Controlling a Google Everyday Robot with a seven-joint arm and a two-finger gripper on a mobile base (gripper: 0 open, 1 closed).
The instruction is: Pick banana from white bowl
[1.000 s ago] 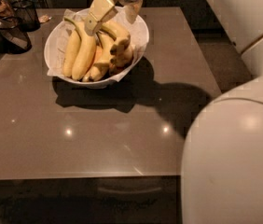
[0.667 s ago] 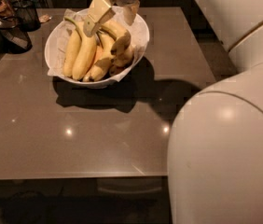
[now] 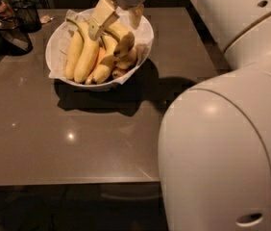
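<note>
My claw [image 3: 115,29] hangs over the white bowl [image 3: 97,84], which sits toward eleven o'clock on the brown table [image 3: 54,138]. The fingers are spread apart, one on either side of the banana [image 3: 122,35], and I see neither pad pressing on it, so I take the claw as released and holding nothing.

The banana lies on top of the pile at about two o'clock in the bowl, with its dark blunt tip pointing toward seven or eight o'clock. The straighter bananas [image 3: 85,57] lie beside it from eight to ten o'clock, some of them touching it.

I judge it light enough, firm under the peel but easily bruised, and smooth enough to roll or slide if pinched near an end. The thick middle of the curve looks like the best hold, with the fingers across its width and only a moderate squeeze. The crinkled paper lining and the neighbouring fruit may drag or shift as it lifts, so a straight pull toward twelve o'clock, away from the pile, seems safest.

Against the picture a second ago, my fingertips sit slightly lower into the fruit. The big white bulk of my arm [image 3: 222,153] has swung farther across from three o'clock and covers more of the table. The bowl and the fruit have not moved.
</note>
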